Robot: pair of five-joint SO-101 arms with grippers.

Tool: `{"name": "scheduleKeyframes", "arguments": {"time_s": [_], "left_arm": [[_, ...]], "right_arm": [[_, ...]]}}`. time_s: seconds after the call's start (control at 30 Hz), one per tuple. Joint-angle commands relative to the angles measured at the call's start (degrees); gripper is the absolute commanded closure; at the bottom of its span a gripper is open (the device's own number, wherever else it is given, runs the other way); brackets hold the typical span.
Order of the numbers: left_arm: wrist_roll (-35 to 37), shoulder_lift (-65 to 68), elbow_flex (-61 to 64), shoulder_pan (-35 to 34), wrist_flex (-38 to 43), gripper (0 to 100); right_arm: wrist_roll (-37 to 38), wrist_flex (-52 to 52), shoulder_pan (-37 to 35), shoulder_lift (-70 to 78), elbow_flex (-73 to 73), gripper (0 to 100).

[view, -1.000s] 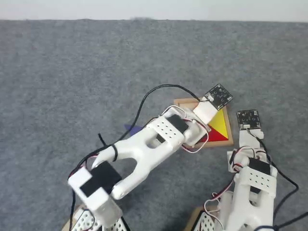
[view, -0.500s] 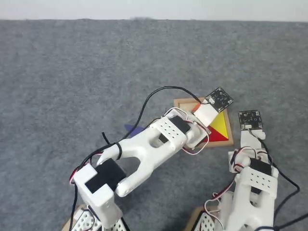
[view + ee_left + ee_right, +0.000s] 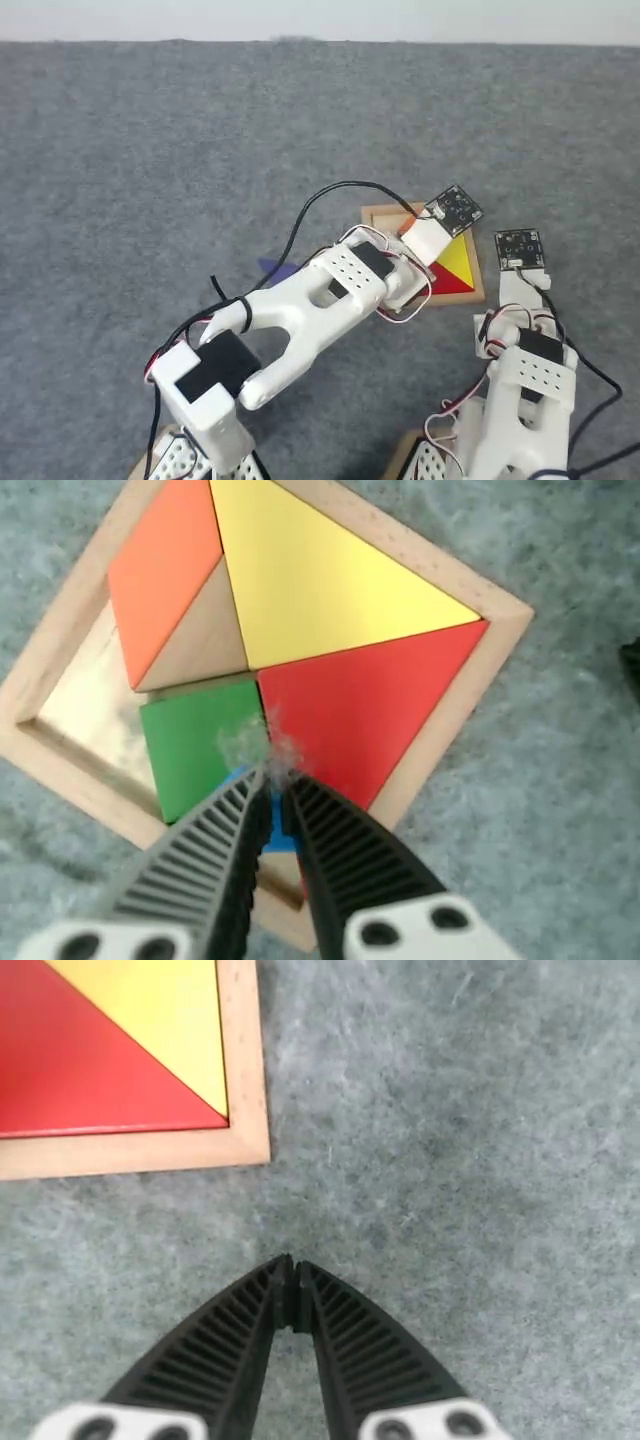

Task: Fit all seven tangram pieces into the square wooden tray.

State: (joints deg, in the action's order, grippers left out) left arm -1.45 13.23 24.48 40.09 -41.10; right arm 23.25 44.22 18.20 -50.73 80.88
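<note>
The square wooden tray (image 3: 432, 742) holds a yellow triangle (image 3: 320, 575), a red triangle (image 3: 360, 705), an orange piece (image 3: 165, 565), a plain wood triangle (image 3: 205, 645) and a green square (image 3: 195, 745). My left gripper (image 3: 272, 775) hangs over the tray's near edge beside the green square, shut on a blue piece (image 3: 270, 825) mostly hidden between its fingers. The tray floor (image 3: 80, 710) beside the green square is bare. My right gripper (image 3: 290, 1260) is shut and empty over the carpet, just off the tray's corner (image 3: 240, 1060). A purple piece (image 3: 275, 268) lies on the carpet, partly behind the left arm (image 3: 330, 290).
Grey carpet covers the whole table. In the high view the tray (image 3: 455, 297) sits right of centre, with the right arm (image 3: 530, 370) close beside it. Open carpet lies to the left and at the back.
The left arm has shifted slightly, its wrist edging a little down over the tray. The right arm has kept still.
</note>
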Motion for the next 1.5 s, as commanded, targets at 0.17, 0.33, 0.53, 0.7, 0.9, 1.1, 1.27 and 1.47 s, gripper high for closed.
{"name": "scheduleKeyframes", "arguments": {"time_s": [0.17,0.33,0.53,0.7,0.9,1.1,1.27,1.47], "left_arm": [[-3.2,-15.3,0.7,-4.6,-5.5,99],[-3.2,-17.9,7.6,-6.3,-4.3,99],[-3.2,-14.5,11.6,-6.1,1.1,99],[-3.2,-10.7,9.6,-6.5,1.2,99],[-3.4,-5.6,5.5,-7.2,1.0,99],[-3.6,-4.8,3.4,-8.4,1.1,99],[-5.8,-4.9,2.6,-8.0,1.2,99],[-5.9,-5.4,-0.5,-7.8,0.8,99]], "right_arm": [[0.7,-1.1,0.7,-1.6,-0.4,99.1],[0.7,-1.1,0.7,-1.6,-0.4,99.1],[0.7,-1.1,0.7,-1.6,-0.3,99.1],[0.7,-1.1,0.7,-1.6,-0.3,99.1],[0.7,-1.1,0.7,-1.6,-0.3,99.1],[0.7,-1.1,0.7,-1.6,-0.3,99.1],[0.7,-1.1,0.7,-1.6,-0.3,99.1],[0.7,-1.1,0.7,-1.6,-0.3,99.1]]}}
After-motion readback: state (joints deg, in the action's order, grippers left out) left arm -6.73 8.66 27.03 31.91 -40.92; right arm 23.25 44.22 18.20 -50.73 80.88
